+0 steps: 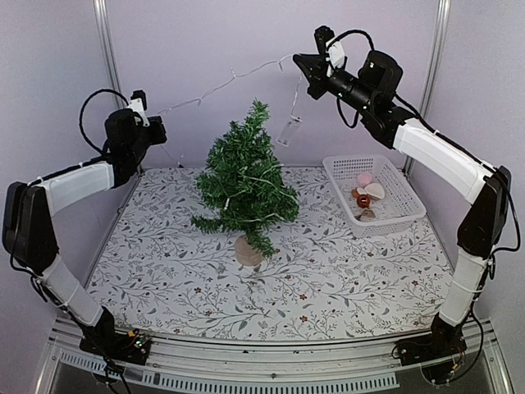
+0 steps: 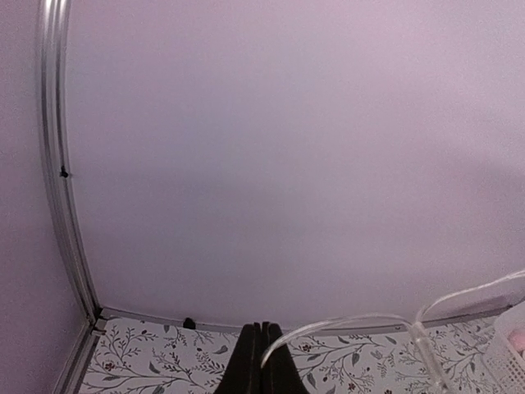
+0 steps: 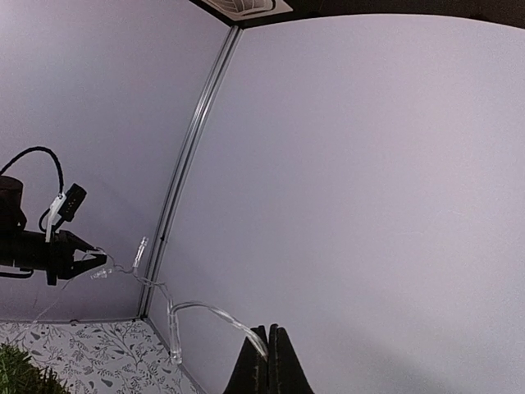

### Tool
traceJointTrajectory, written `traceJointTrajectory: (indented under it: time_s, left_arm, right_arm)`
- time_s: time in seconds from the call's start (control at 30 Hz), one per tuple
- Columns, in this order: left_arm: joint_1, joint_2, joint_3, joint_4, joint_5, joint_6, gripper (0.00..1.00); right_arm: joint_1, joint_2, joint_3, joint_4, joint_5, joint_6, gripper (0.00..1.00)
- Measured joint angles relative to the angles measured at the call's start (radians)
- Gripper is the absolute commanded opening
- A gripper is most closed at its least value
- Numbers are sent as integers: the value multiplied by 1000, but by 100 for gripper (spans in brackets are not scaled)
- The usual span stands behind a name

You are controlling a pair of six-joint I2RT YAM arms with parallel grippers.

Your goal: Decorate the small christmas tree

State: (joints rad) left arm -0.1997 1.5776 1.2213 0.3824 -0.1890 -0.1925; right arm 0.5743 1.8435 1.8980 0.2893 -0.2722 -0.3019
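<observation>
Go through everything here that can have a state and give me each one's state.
left gripper: shut on the light string
right gripper: shut on the light string
light string: hanging between both grippers, above the tree
small christmas tree: upright, pale wire across its branches
basket: upright, ornaments inside

I count one small christmas tree [image 1: 244,185], one string of lights [image 1: 230,80] with one clear box [image 1: 289,131] hanging from it, and one white basket [image 1: 404,215], all over one desk [image 1: 328,287]. The basket holds what look like four small ornaments [image 1: 375,190]. My grippers number two: left gripper [image 1: 161,130], right gripper [image 1: 300,64].
</observation>
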Motion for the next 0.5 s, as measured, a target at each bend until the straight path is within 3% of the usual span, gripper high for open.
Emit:
traceJointTrajectory:
  time_s: [0.17,0.33,0.5]
  left_arm:
    - [2,-11,-78,50,74,5,0]
    - [2,-167,-210,58,87,8,0]
    - [3,-272,-238,54,71,8,0]
  right_arm:
    - [-4,23,10,4,0,3,0]
    - [-4,37,14,3,0,3,0]
    - [-5,47,30,5,-1,7,0]
